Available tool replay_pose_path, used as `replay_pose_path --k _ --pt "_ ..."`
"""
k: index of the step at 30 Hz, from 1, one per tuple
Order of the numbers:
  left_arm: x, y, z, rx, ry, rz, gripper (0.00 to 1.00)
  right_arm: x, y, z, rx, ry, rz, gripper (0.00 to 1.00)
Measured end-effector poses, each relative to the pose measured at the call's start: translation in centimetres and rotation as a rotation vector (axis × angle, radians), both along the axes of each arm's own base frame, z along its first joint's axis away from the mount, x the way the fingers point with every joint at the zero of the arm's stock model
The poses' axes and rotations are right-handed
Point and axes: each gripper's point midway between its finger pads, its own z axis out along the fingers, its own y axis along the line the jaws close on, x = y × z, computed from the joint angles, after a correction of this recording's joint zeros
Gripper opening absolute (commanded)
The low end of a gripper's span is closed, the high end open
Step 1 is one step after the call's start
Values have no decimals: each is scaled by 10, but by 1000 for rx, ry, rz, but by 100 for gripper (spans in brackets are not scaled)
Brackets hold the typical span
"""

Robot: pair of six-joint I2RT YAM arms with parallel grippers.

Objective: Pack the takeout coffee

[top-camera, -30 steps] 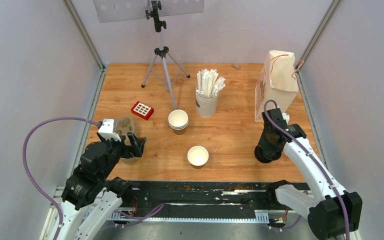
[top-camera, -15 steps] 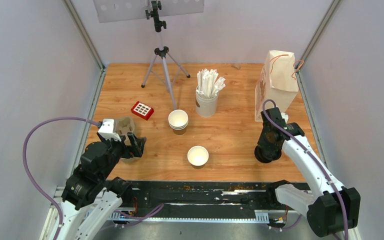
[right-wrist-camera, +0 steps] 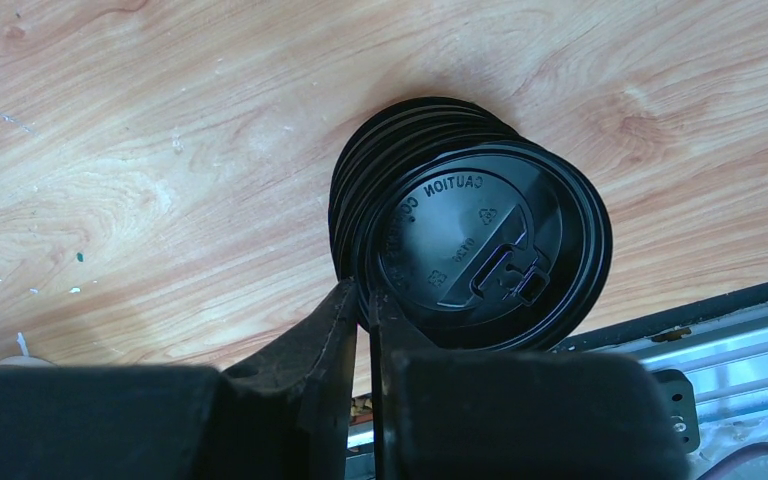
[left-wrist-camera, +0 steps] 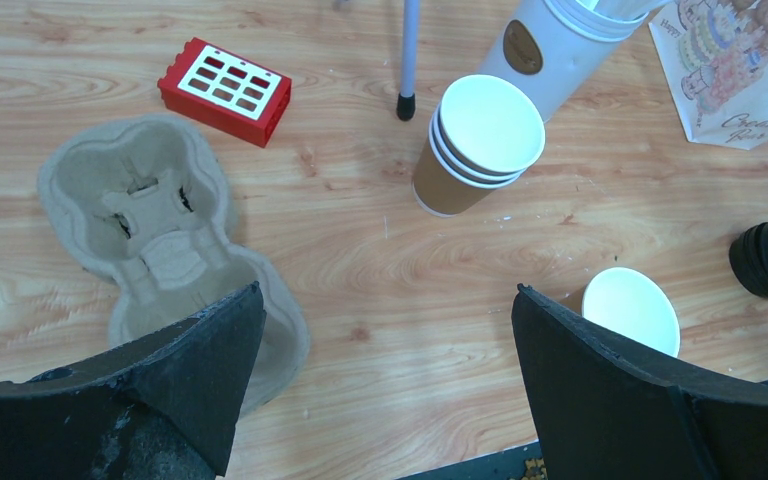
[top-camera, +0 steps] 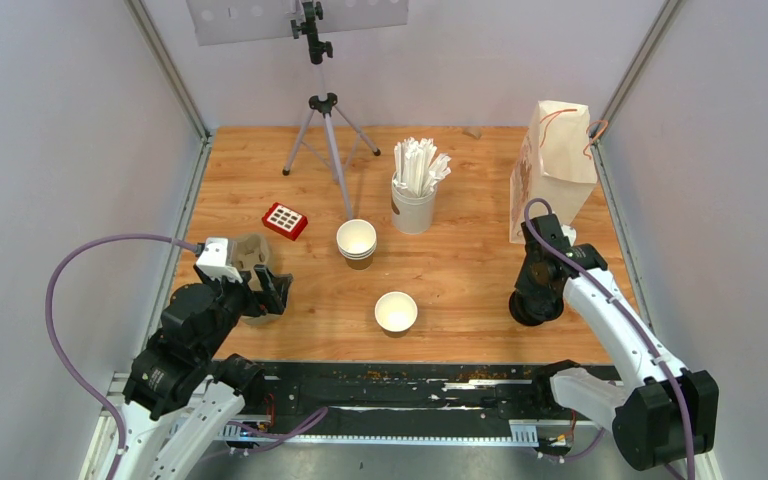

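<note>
No cup wears a lid. One open brown paper cup (top-camera: 396,311) stands near the front middle and also shows in the left wrist view (left-wrist-camera: 630,308). A stack of open cups (top-camera: 357,241) (left-wrist-camera: 485,130) stands behind it. My right gripper (top-camera: 535,300) (right-wrist-camera: 363,305) is shut on the rim of the top black lid (right-wrist-camera: 480,250) of the lid pile (right-wrist-camera: 380,160) at the front right. My left gripper (top-camera: 268,290) (left-wrist-camera: 385,292) is open and empty, raised beside the moulded cup carrier (top-camera: 248,255) (left-wrist-camera: 150,215).
A paper bag (top-camera: 555,165) stands at the back right. A white cup of wrapped straws (top-camera: 415,190) and a tripod (top-camera: 325,130) stand at the back. A red block (top-camera: 285,220) lies left of the cup stack. A black rail runs along the table's front edge (top-camera: 410,385).
My right wrist has shifted very slightly at the lid pile. The left arm and the cups have not moved.
</note>
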Motion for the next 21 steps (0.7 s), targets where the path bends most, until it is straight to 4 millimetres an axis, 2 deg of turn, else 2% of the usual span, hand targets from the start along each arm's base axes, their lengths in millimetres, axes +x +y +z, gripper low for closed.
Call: replay_pose_path --k 11,21 --pt "0 0 0 0 0 0 100 -1 -4 -3 -21 17 -9 9" --pt "0 0 0 0 0 0 100 0 -13 1 -51 8 -61 14"
